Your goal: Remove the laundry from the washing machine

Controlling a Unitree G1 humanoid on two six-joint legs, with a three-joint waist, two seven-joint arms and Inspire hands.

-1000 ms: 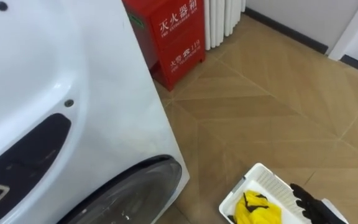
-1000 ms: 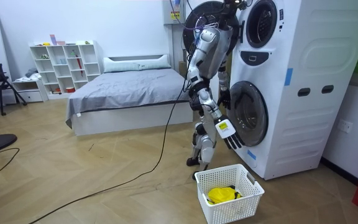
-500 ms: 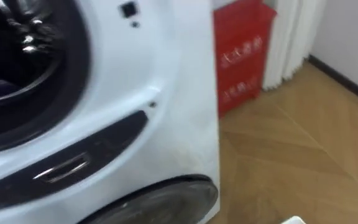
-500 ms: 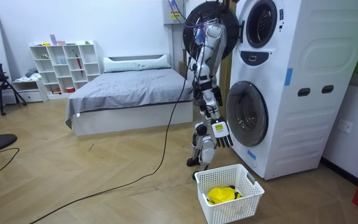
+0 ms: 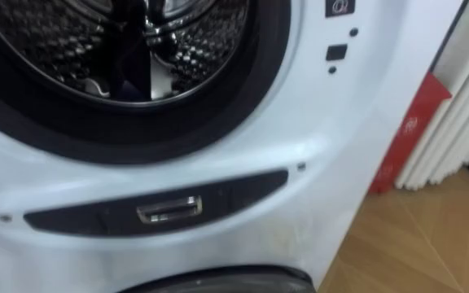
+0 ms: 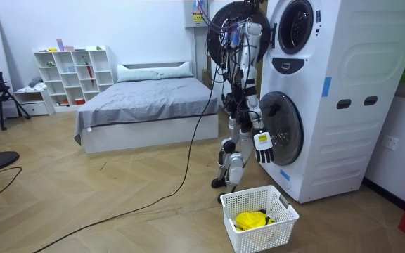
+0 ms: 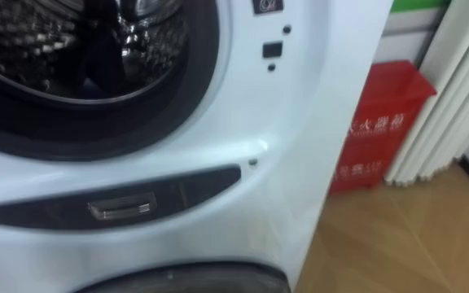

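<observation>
A yellow garment (image 6: 252,220) lies in the white basket (image 6: 282,208) on the floor (image 6: 118,211), nearest. Just beyond it the robot stands facing the washing machine (image 6: 343,84), its right hand (image 6: 262,146) hanging with fingers relaxed near the lower door (image 6: 281,128). The upper drum (image 5: 137,49) stands open. A red cabinet (image 7: 377,130) sits far right.

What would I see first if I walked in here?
The big round drum, dark and shiny, gapes open right in front of the robot's eyes. In the room view a white basket sits on the floor by the robot's feet, with a bright yellow cloth in it. A red box stands on the floor to the right of the washer.
</observation>
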